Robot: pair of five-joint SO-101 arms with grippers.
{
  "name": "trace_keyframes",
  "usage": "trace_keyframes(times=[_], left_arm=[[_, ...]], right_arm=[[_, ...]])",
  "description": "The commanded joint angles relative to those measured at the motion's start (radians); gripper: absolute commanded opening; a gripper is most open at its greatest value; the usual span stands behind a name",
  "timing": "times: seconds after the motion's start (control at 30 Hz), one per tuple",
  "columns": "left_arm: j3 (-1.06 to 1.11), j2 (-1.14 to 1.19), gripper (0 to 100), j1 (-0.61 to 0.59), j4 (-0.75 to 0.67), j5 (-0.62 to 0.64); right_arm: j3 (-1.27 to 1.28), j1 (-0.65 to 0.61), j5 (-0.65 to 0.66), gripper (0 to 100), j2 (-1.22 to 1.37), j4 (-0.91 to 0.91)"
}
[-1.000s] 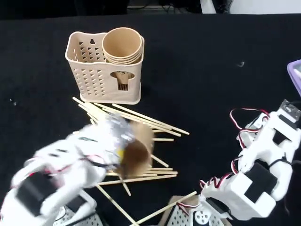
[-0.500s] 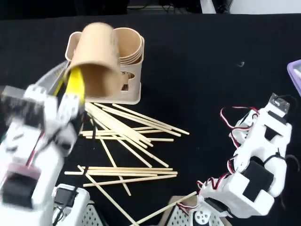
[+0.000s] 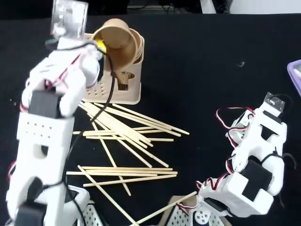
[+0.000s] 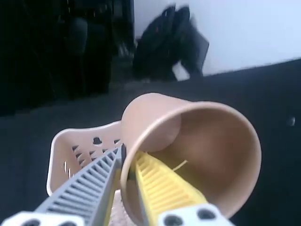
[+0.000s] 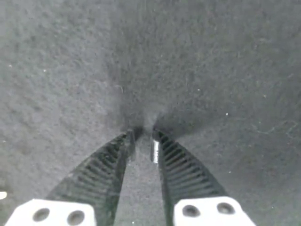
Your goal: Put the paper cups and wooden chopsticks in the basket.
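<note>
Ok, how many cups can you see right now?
2 at least: one cup, gripped by the left gripper above the basket; a second cup in the basket behind it. More may be nested there, hidden.

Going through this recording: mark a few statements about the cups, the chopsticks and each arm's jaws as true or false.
1. The left jaws pinch a paper cup by its wall. True.
2. All the chopsticks stand in the basket. False: they lie scattered on the table.
3. The right jaws grip a chopstick. False: they hold nothing, just above the table.
4. A stack of cups sits in the basket. True.
</note>
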Motion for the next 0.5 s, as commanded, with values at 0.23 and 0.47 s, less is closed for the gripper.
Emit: trace_keyframes(times=[0.23, 0.47], left_arm=[[-0.719, 0.443, 3, -0.004, 0.379, -0.084], [-0.995, 0.628, 15, -0.03, 0.445, -0.054]], right_arm=[[0.004, -0.015, -0.006, 7.4, -0.008, -0.011], [0.005, -0.037, -0.003, 7.4, -0.008, -0.011]])
